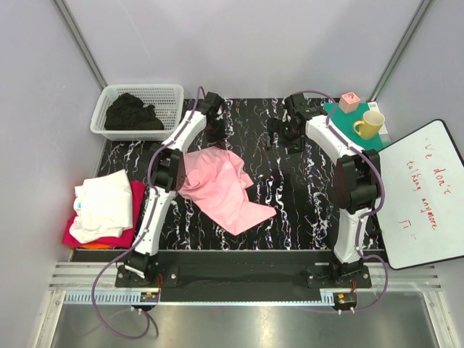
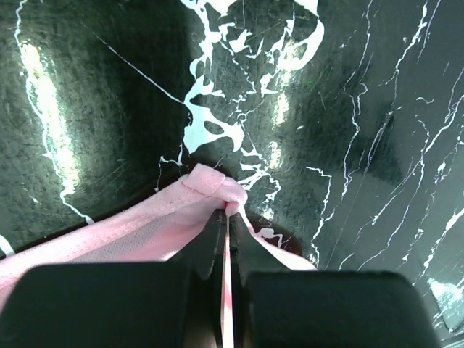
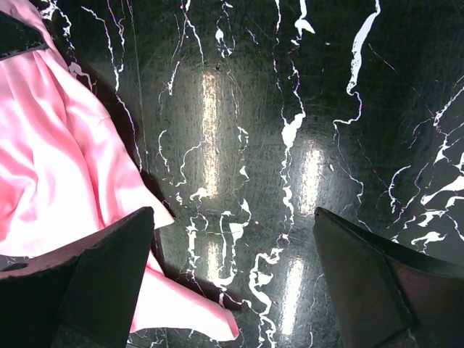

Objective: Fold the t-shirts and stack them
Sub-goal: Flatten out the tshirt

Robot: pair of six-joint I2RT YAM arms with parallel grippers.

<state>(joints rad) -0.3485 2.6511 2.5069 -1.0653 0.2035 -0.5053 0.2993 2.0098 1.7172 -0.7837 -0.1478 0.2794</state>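
The left gripper (image 2: 228,214) is clamped on a seamed edge, perhaps the collar, of the pink t-shirt (image 1: 221,190), which lies crumpled on the marble table (image 1: 297,210). The right gripper (image 3: 232,239) gapes empty alongside. It looks like light, floppy cloth, best taken by its corners.

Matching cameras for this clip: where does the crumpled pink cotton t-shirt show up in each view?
Top external: the crumpled pink cotton t-shirt lies centre-left in the picture.
Left wrist: the t-shirt is at lower left, its edge pinched in the shut left hand.
Right wrist: the t-shirt fills the left edge, beside the open right hand.
Shared landmark: the black white-veined marble tabletop beneath it.
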